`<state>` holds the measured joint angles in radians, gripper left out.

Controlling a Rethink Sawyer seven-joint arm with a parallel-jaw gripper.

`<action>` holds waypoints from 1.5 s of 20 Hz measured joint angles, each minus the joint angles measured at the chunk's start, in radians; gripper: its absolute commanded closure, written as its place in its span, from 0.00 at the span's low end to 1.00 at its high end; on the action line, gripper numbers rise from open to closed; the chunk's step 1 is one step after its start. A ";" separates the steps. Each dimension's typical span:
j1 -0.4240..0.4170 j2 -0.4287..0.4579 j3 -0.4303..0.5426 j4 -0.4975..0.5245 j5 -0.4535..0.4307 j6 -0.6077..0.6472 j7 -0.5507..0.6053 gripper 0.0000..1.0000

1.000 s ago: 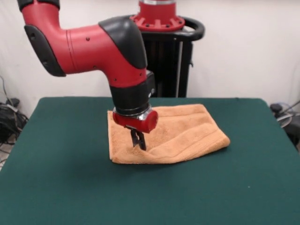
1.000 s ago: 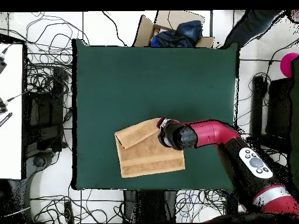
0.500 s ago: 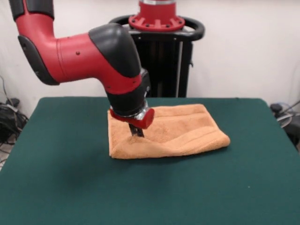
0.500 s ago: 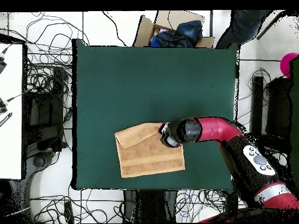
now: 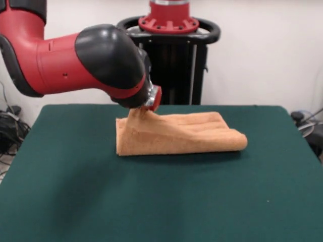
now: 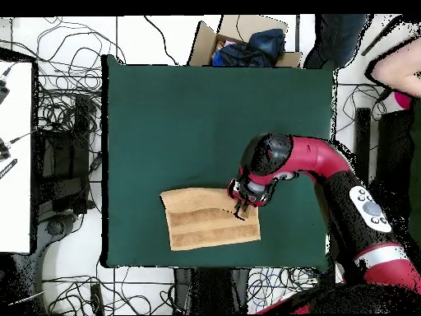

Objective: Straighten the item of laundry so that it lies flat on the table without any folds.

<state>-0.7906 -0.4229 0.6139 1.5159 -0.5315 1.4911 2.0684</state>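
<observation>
The towel [image 5: 179, 135] sits folded near the middle of the green bench [image 5: 151, 201], one corner pulled up into a peak where the gripper [image 6: 240, 207] has its fingers pinched shut on it, red arm [image 5: 65, 60] tilted over from the side.
</observation>
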 measured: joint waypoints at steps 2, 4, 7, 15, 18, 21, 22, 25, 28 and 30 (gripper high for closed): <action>0.011 0.009 0.002 -0.044 0.019 0.069 -0.040 1.00; 0.013 0.014 0.003 -0.066 0.030 0.076 -0.055 1.00; 0.011 0.023 0.004 -0.087 0.050 0.044 -0.060 1.00; 0.005 0.041 0.004 -0.091 0.063 -0.104 -0.060 1.00; 0.005 0.052 0.004 -0.091 0.064 -0.121 -0.060 1.00; 0.005 0.063 0.004 -0.095 0.064 -0.121 -0.060 1.00; 0.005 0.067 0.004 -0.098 0.064 -0.121 -0.060 1.00; 0.005 0.079 0.004 -0.111 0.064 -0.120 -0.060 1.00; 0.005 0.107 0.004 -0.154 0.063 -0.113 -0.060 1.00; 0.005 0.124 0.004 -0.182 0.062 -0.107 -0.060 1.00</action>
<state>-0.7855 -0.2992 0.6175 1.3340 -0.4695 1.3841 2.0084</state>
